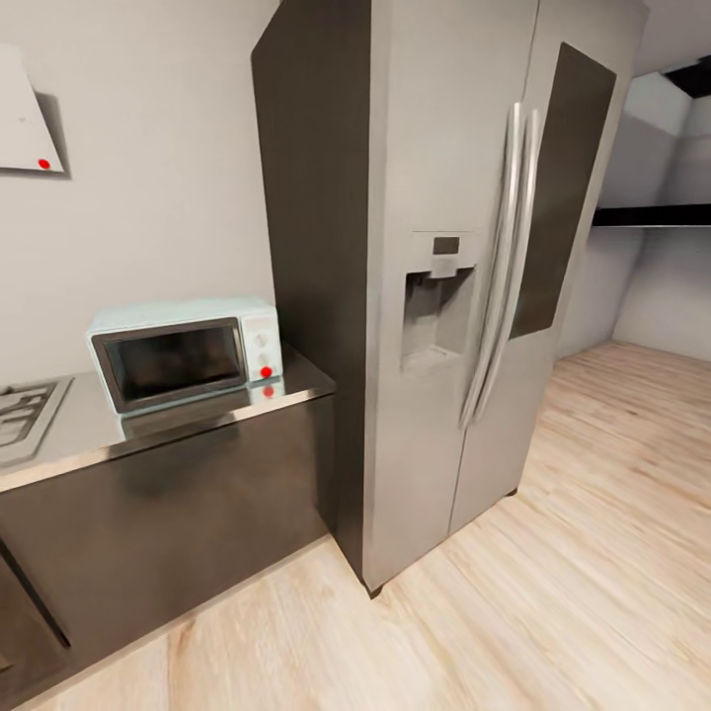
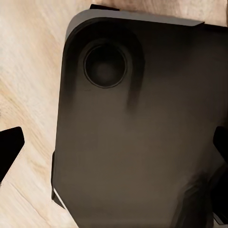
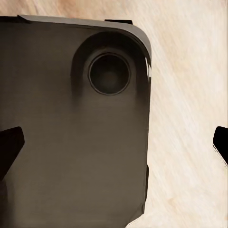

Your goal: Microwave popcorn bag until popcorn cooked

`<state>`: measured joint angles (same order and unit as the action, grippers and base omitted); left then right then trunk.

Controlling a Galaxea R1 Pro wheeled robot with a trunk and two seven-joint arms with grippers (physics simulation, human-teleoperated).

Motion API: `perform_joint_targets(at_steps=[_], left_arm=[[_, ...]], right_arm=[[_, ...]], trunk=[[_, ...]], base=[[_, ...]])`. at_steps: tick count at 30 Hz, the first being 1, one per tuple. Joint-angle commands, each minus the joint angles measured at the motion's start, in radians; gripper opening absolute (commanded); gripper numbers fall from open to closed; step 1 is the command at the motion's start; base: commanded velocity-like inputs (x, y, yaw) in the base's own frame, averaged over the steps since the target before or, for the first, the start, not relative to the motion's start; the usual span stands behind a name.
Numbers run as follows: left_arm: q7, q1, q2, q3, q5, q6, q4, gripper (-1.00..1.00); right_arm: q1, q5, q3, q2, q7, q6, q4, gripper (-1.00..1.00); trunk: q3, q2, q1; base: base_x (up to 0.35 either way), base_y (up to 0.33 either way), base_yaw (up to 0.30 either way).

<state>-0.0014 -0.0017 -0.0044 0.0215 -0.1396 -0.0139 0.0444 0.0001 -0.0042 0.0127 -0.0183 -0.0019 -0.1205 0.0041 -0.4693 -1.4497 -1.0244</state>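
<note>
- In the left wrist view, my left gripper (image 2: 114, 145) shows its dark fingertips (image 2: 10, 145) at the two side edges of the frame, spread wide with nothing between them; behind them sits a dark rounded robot base panel (image 2: 137, 142) with a circular recess, over pale wood floor (image 2: 28, 61).
- In the right wrist view, my right gripper (image 3: 114, 145) is likewise wide, one black fingertip (image 3: 9, 147) at each side edge, empty; the same kind of dark panel (image 3: 71, 142) takes the left of the frame, with bare floor (image 3: 190, 118) along the right.
- From the head camera, open light-plank floor (image 1: 592, 553) runs across the lower right toward a far wall, with free room in front of the cabinets.
- The countertop (image 1: 118, 434), glossy grey and mirror-like, runs along the left of the frame above dark flat cabinet fronts (image 1: 168, 543); its right end butts against the refrigerator.
- The microwave (image 1: 183, 353), a pale mint box with rounded corners, dark glass door shut and a white knob panel with a red light, stands on the countertop at centre left, near the counter's right end.
- A steel gas hob (image 1: 25, 415) with grates sits at the left edge.
- A tall brushed-steel double-door refrigerator (image 1: 444, 276) with long vertical handles and a dispenser fills the centre.
- A pale range hood (image 1: 25, 118) with a red dot hangs at upper left.
- I cannot pick out the popcorn bag on the visible stretch of countertop.
</note>
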Motion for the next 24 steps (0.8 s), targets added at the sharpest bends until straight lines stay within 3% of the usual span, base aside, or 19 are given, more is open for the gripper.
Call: perform_joint_targets(at_steps=[1, 8, 24], left_arm=[[0.000, 0.000, 0.000, 0.001, -0.008, -0.001, 0.000, 1.00], [0.000, 0.000, -0.001, 0.001, -0.006, -0.010, 0.000, 1.00], [0.000, 0.000, -0.002, 0.001, -0.005, -0.011, 0.000, 1.00]], right_arm=[[0.000, 0.000, 0.001, 0.000, 0.000, -0.004, 0.000, 1.00], [0.000, -0.001, 0.001, -0.006, -0.001, -0.011, 0.000, 1.00], [0.000, 0.000, 0.001, -0.003, -0.001, -0.012, 0.000, 1.00]], trunk=[[-0.001, 0.000, -0.001], [-0.001, 0.000, -0.001], [-0.001, 0.000, -0.001]], base=[[0.324, 0.000, 0.000], [0.305, 0.000, 0.018], [0.014, 0.000, 0.259]])
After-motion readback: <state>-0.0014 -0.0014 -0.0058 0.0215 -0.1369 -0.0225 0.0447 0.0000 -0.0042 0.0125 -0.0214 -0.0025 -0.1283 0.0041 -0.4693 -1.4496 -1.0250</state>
